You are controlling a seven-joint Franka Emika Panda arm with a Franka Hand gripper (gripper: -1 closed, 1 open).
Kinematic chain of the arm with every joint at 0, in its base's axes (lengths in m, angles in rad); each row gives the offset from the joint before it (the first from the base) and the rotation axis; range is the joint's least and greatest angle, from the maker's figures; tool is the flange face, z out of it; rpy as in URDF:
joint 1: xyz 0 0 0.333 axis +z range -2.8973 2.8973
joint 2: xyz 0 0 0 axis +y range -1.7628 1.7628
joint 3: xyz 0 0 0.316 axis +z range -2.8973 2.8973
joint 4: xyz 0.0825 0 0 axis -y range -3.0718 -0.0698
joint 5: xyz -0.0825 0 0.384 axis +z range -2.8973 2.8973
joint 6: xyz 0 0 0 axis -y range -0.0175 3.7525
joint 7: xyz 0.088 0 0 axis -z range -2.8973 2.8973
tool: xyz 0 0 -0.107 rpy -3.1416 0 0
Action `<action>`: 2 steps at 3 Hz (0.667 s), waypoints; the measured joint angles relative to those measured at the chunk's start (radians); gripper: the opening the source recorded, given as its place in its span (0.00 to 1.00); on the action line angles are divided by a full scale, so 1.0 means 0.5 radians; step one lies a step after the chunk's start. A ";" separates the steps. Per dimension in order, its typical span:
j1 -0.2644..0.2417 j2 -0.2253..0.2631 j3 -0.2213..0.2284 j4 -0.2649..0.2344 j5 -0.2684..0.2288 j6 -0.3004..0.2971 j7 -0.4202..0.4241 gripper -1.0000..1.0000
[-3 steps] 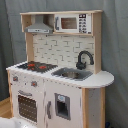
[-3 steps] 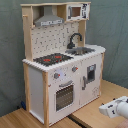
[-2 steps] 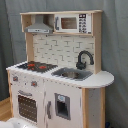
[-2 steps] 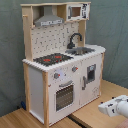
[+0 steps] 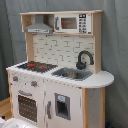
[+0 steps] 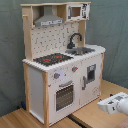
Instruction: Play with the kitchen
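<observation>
The kitchen (image 5: 55,75) is a white and light-wood toy unit that fills both exterior views. It has a black-red hob (image 5: 35,65), a grey sink (image 5: 73,74), a black tap (image 5: 84,58), a grey hood (image 5: 39,25), a small microwave (image 5: 70,22) and an oven door (image 5: 27,107). The same kitchen (image 6: 60,65) shows its hob (image 6: 52,59), sink (image 6: 83,50), tap (image 6: 75,39) and oven door (image 6: 64,96) in the second exterior view. My gripper (image 6: 103,105) enters low at the second exterior view's right. It is in front of the kitchen's right side and apart from it.
The kitchen stands on a light wooden table (image 6: 85,116) before a grey-green curtain (image 6: 115,40). A cupboard door with a dark window (image 6: 91,74) is beside the oven. A white shape (image 5: 11,123) shows at the first exterior view's bottom left corner.
The white end of my arm has shifted slightly upward at the second exterior view's right. The kitchen stays as it was.
</observation>
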 joint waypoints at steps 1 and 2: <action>0.068 -0.157 -0.043 -0.036 0.069 0.082 -0.079 1.00; 0.137 -0.316 -0.089 -0.069 0.139 0.168 -0.160 1.00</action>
